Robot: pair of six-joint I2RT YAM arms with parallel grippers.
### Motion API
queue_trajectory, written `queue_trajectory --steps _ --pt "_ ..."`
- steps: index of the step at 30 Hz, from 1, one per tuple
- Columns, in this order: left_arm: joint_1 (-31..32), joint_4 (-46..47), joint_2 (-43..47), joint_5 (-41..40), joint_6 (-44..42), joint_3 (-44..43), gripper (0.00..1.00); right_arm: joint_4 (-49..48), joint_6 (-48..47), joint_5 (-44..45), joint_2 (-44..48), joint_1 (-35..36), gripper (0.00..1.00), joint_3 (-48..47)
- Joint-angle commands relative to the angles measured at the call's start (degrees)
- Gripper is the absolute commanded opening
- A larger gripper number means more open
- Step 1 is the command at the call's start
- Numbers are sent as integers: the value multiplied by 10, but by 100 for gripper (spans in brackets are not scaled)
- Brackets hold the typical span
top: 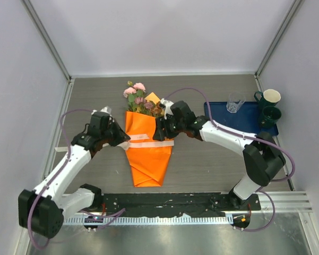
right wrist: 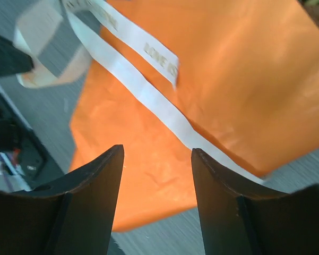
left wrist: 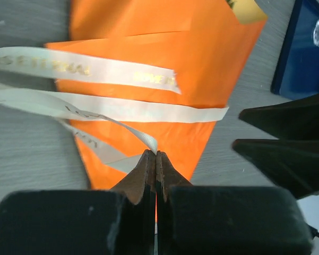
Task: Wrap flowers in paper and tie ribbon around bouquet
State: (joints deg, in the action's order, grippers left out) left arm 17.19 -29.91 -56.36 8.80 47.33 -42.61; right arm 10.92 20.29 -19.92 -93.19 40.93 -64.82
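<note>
Our left arm (top: 69, 164) reaches in from the left with its elbow bent. The left claw (left wrist: 155, 155) is pressed tight, pinching a strand of the ribbon (left wrist: 122, 109) at its tips. Our right arm (top: 228, 135) stretches across from the right, the right claw (right wrist: 156, 154) angled down, jaws apart and gripping nothing.

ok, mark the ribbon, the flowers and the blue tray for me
ribbon (left wrist: 127, 109), left wrist view, middle of the long flat strand.
flowers (top: 139, 87), top external view, a pink bloom.
blue tray (top: 247, 119), top external view, bare floor.
</note>
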Motion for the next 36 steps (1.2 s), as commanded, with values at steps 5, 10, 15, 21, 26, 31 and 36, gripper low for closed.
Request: queue_trajectory --steps 5,10,15,21,26,31,36 --pt "85 67 -153 -1 -51 -108 0 -43 -144 137 49 8 59 93" --pt "94 71 -231 52 -73 -151 0 -85 -200 181 31 15 60 109" --pt "109 82 -288 89 -83 -185 0 -102 -242 188 14 40 62 115" --pt "113 91 -330 115 -87 -208 1 -106 -256 182 -10 56 62 111" --pt "113 66 -344 84 -72 -212 8 -84 -236 197 -28 55 60 84" --pt "102 66 -227 30 -22 -139 62 -81 -205 188 -7 55 59 94" --pt "18 -36 -59 -49 35 -46 87 -57 -160 192 34 55 60 96"
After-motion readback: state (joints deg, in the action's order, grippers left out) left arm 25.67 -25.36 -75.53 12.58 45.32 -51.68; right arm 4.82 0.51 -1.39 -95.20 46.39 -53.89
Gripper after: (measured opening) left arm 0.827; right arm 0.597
